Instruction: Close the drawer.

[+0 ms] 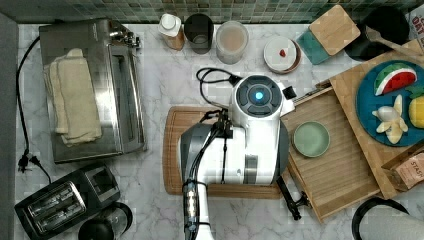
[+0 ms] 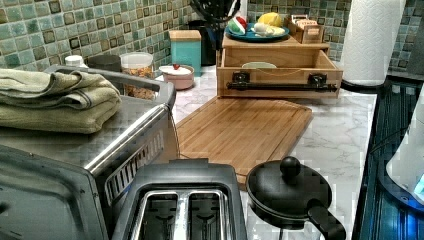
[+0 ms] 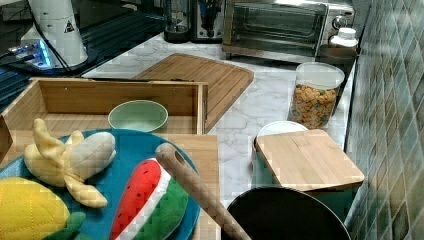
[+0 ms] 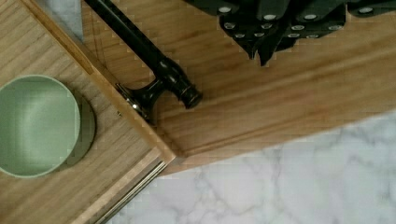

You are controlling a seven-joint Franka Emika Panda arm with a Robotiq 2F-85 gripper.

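The drawer (image 1: 340,170) stands pulled out from its wooden box, at the top view's right. Its front (image 2: 280,75) faces the cutting board, and its wall (image 3: 120,95) and rim (image 4: 135,126) also show. A long black bar handle (image 1: 290,197) (image 2: 280,86) (image 4: 140,44) runs along the front. Inside the drawer sits a pale green bowl (image 1: 311,139) (image 2: 258,65) (image 3: 138,115) (image 4: 35,126). My gripper (image 4: 261,51) hovers above the cutting board (image 4: 280,102), beside one end of the handle and clear of it. Its fingertips are together with nothing held. In the top view the white arm (image 1: 250,140) covers it.
The cutting board (image 1: 175,150) (image 2: 240,130) lies flat in front of the drawer. On the box top rests a blue plate (image 1: 395,102) of toy fruit. A toaster oven (image 1: 90,90), a toaster (image 1: 60,200), jars (image 1: 231,41) and a teal box (image 1: 330,32) ring the marble counter.
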